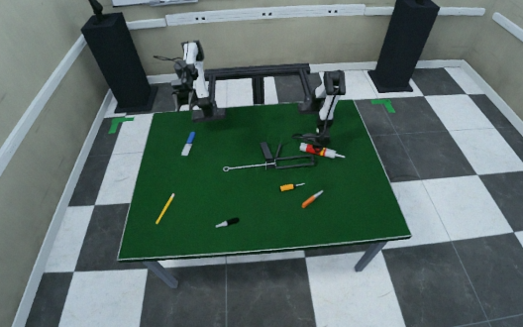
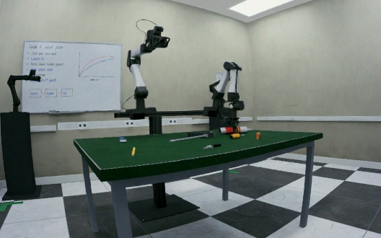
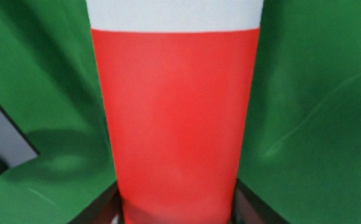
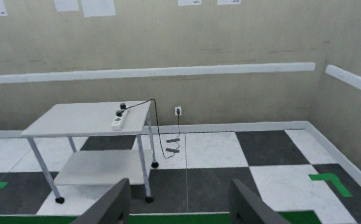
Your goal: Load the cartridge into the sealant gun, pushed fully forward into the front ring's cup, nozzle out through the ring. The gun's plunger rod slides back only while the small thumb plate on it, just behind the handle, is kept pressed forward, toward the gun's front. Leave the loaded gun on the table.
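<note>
The cartridge (image 1: 309, 149) (image 2: 226, 130) (image 3: 176, 100), red and white with a white nozzle, lies beside the gun, its nozzle pointing right in the top view. My left gripper (image 1: 321, 145) (image 3: 177, 187) is shut on the cartridge's red body. Any small gap under the cartridge cannot be told. The sealant gun (image 1: 294, 158) (image 2: 195, 135) lies on the table with its cradle empty, front ring near the cartridge, and the long rod with a looped end stretching left. A grey part of it shows in the left wrist view (image 3: 5, 131). The thumb plate is too small to make out. My right gripper (image 4: 179, 188) is open and empty, raised far from the gun.
On the green table (image 1: 249, 238) lie an orange screwdriver (image 1: 287, 187), an orange-handled tool (image 1: 311, 199), a black-and-white marker (image 1: 228, 222), a yellow pencil (image 1: 164, 209) and a blue-and-white piece (image 1: 188, 144). The screwdriver is in front of the gun's cradle.
</note>
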